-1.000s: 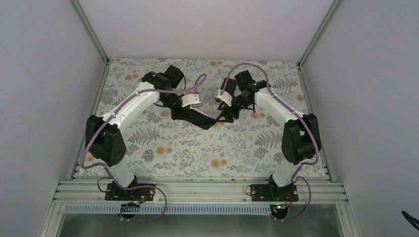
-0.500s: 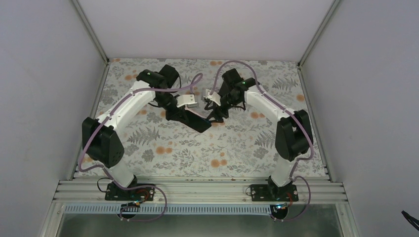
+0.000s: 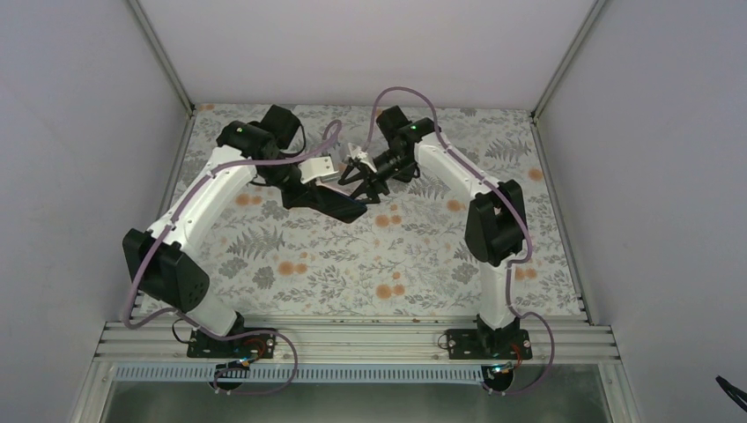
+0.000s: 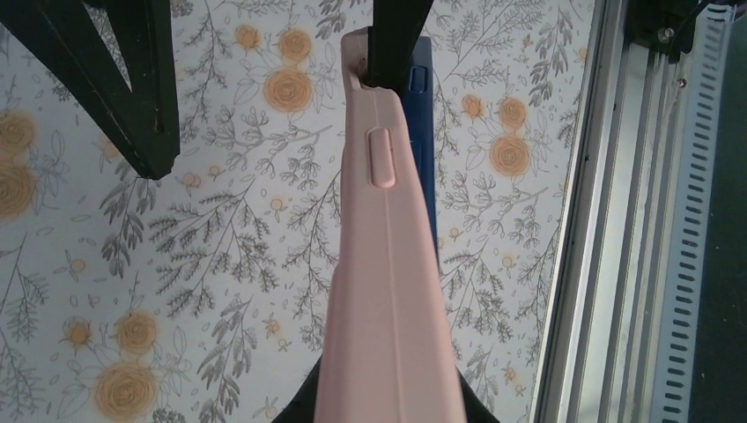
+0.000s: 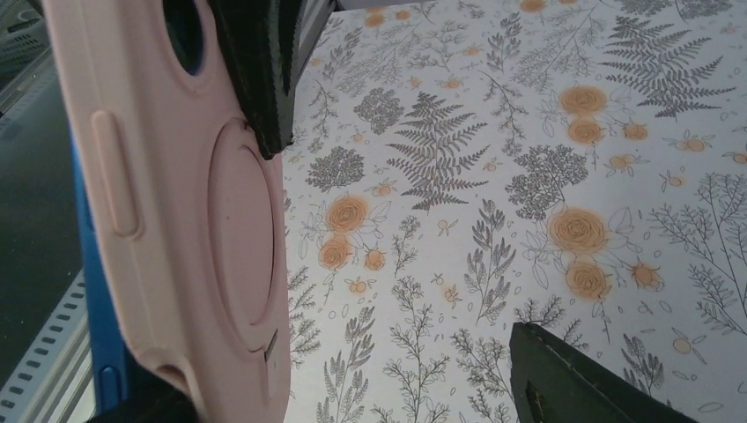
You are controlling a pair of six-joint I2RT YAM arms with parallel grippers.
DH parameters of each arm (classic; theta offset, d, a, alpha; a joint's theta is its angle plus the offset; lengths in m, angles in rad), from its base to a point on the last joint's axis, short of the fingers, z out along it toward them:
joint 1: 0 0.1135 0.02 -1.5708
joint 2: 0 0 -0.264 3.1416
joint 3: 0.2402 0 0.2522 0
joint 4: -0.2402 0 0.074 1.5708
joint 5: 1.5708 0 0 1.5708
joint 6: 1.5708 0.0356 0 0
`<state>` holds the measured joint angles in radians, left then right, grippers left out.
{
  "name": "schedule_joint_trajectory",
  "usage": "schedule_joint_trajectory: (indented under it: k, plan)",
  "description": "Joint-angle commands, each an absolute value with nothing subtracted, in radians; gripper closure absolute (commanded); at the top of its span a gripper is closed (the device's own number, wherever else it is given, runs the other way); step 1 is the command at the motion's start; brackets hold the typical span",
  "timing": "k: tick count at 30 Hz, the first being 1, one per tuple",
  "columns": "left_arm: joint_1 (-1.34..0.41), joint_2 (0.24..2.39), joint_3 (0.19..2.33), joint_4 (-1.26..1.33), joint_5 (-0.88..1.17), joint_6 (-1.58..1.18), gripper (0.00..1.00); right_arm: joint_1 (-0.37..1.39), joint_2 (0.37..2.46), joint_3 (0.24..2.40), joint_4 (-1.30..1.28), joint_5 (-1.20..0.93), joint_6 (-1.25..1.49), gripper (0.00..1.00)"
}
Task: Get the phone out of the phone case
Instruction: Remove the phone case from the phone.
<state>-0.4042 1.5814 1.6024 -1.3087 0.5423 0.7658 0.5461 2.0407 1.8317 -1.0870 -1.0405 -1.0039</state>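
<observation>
Left gripper [image 3: 339, 204]: clenched on the camera end of the phone case [image 4: 388, 264], which it holds edge-on above the table [image 5: 528, 176]. Whether its fingers bear on the case alone or also pinch the phone cannot be told. If they pinch both, the grip itself would lock the phone in.

The pink phone case has the blue phone [image 4: 423, 150] partly out of it at the end by the right gripper, showing as a thin strip along the case's right edge in the left wrist view.

Right gripper [image 3: 358, 187]: released, jaws spread wide. One finger [image 5: 260, 79] lies against the bottom end of the case, away from its camera opening. The other finger [image 5: 573, 379] hangs well apart from the case, touching nothing.

Hazards, as judged:
- A single finger on smooth, rounded silicone may skid off the case.
- A hard push there may lever the case round in the left grip and twist it loose.
- If the phone springs free, nothing stands beside the case to catch it, so it would drop to the table.
</observation>
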Motion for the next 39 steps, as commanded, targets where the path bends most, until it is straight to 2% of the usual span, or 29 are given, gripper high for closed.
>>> schedule_joint_trajectory:
  k: [1,4,13,14,15,16,17,19,23,26,34,37,39]
  plan:
    - [-0.384,1.559,1.641,-0.654,0.472,0.6,0.98,0.759,2.024,1.857,-1.287,-1.288,-0.985,0.26]
    - [-0.383,1.538,1.602,-0.545,0.426,0.588,0.98,0.79,2.01,1.87,-1.287,-1.31,-0.951,0.26]
    - [-0.366,1.611,1.655,-0.515,0.408,0.566,0.98,0.884,1.942,1.863,-1.287,-1.304,-0.909,0.43]
    - [-0.365,1.614,1.653,-0.507,0.407,0.562,0.98,0.895,1.937,1.855,-1.287,-1.299,-0.91,0.48]
    - [-0.365,1.616,1.655,-0.502,0.408,0.557,0.98,0.898,1.932,1.851,-1.287,-1.296,-0.908,0.58]
    - [-0.364,1.62,1.658,-0.501,0.411,0.555,0.98,0.897,1.929,1.844,-1.286,-1.296,-0.908,0.77]
    - [-0.364,1.627,1.666,-0.507,0.417,0.556,0.98,0.897,1.925,1.84,-1.285,-1.296,-0.909,0.88]
    - [-0.364,1.639,1.687,-0.536,0.423,0.567,0.98,0.893,1.915,1.829,-1.285,-1.295,-0.915,0.96]
    - [-0.363,1.629,1.695,-0.566,0.445,0.6,0.95,0.864,1.893,1.804,-1.284,-1.301,-0.935,0.97]
    - [-0.364,1.623,1.71,-0.601,0.457,0.613,0.84,0.82,1.884,1.793,-1.284,-1.305,-0.938,0.97]
    - [-0.363,1.567,1.748,-0.72,0.382,0.621,0.31,0.601,1.89,1.744,-1.285,-1.292,-0.941,0.97]
    - [-0.365,1.509,1.728,-0.734,0.34,0.627,0.2,0.5,1.882,1.728,-1.285,-1.292,-0.944,0.97]
    - [-0.366,1.469,1.71,-0.736,0.328,0.626,0.16,0.458,1.871,1.723,-1.274,-1.281,-0.93,0.97]
